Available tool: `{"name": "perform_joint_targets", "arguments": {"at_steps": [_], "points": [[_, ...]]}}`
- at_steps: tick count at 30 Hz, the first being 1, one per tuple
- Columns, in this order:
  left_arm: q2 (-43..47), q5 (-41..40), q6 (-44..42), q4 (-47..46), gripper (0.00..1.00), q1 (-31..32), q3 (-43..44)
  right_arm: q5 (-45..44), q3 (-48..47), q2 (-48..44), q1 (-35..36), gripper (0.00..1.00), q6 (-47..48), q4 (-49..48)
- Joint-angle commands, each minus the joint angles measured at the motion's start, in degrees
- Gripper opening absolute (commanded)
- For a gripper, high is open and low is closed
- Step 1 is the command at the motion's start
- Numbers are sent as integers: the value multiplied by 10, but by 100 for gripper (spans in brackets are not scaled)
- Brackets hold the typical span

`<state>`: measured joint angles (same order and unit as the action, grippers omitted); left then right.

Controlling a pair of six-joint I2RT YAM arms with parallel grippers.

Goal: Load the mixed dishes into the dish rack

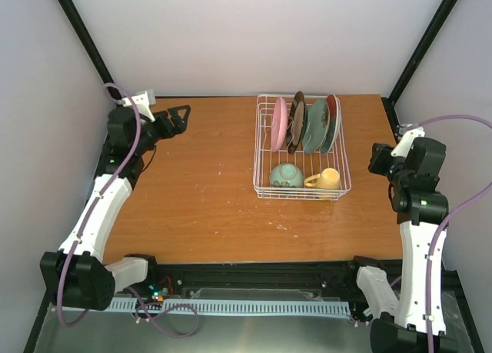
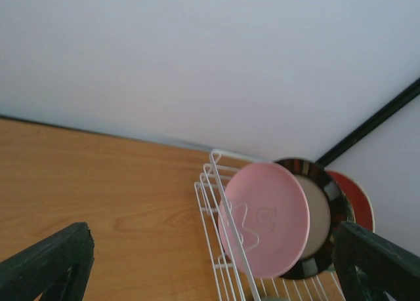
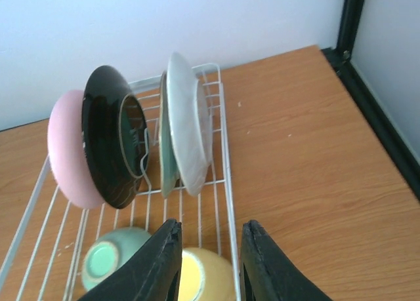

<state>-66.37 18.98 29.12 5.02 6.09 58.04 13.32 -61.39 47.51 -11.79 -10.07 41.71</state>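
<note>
The white wire dish rack (image 1: pixel 265 149) stands on the wooden table at the back right. Upright in its slots are a pink plate (image 1: pixel 280 124), a dark plate (image 1: pixel 297 122), a mint-green plate (image 1: pixel 315 127) and a red plate (image 1: pixel 333 122). A mint-green bowl (image 1: pixel 285 175) and a cream-yellow mug (image 1: pixel 329 179) lie in its near end. My left gripper (image 1: pixel 173 122) is open and empty, far left of the rack. My right gripper (image 1: pixel 380 159) is open and empty, right of the rack, above its near right corner in the right wrist view (image 3: pixel 211 225).
Black frame posts (image 1: pixel 419 49) rise at both back corners against pale walls. Purple cables (image 1: pixel 134 138) loop over both arms. The table (image 1: pixel 207 199) has bare wood left of the rack. A black rail (image 1: pixel 254 274) runs along the near edge.
</note>
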Motion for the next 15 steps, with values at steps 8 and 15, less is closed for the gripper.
{"name": "perform_joint_targets", "arguments": {"at_steps": [8, 15], "points": [[14, 142, 16, -39, 100, -132, 43, -74, 24, -19, 2, 28, 56, -51], [5, 41, -55, 37, 100, -133, 78, -73, 43, -25, 2, 33, 63, -62]]}}
